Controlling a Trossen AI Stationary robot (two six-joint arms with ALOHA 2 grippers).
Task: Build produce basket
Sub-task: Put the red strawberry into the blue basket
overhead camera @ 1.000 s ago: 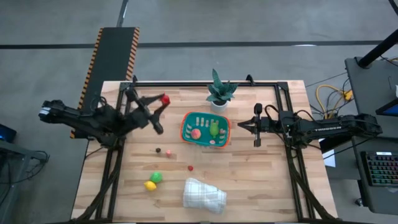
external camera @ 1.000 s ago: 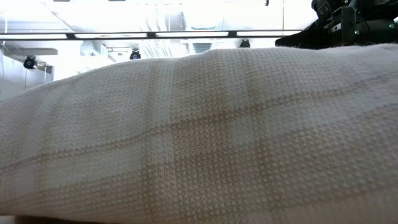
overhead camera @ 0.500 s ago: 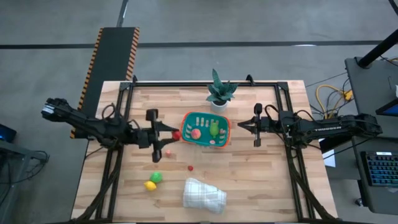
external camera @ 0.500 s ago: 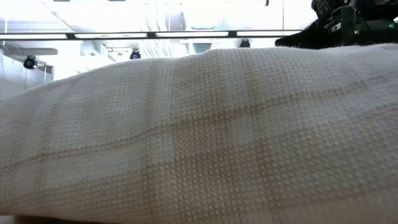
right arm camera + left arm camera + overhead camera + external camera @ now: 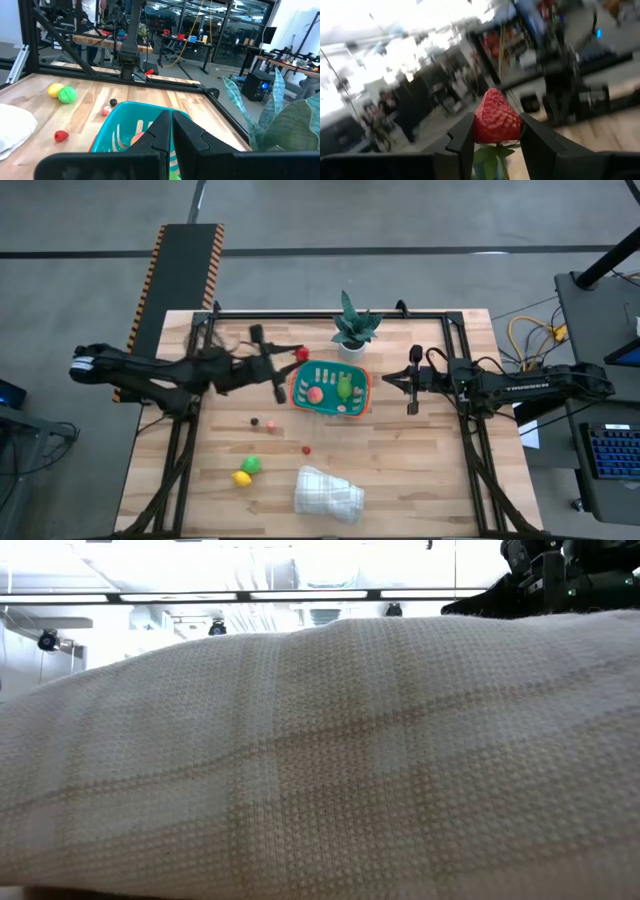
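**Basket and produce, current positions**

Basket [image 5: 330,388]: teal, orange-rimmed, mid-table, holding pink and green pieces. Strawberry [image 5: 496,120]: clamped in left gripper [image 5: 292,360], just beside the basket's far-left corner. Right gripper [image 5: 386,383]: fingers pressed together, empty, beside the basket's right edge. Yellow piece [image 5: 241,478] and green piece [image 5: 251,465]: loose near white cloth [image 5: 328,494].

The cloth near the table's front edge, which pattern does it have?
White cloth, faint beige checks; low view.

Both arms matte black, slim jointed links with cables along them. Right arm [image 5: 520,387] carries white lettering. Left gripper [image 5: 496,145] fingers: flat black angular plastic.
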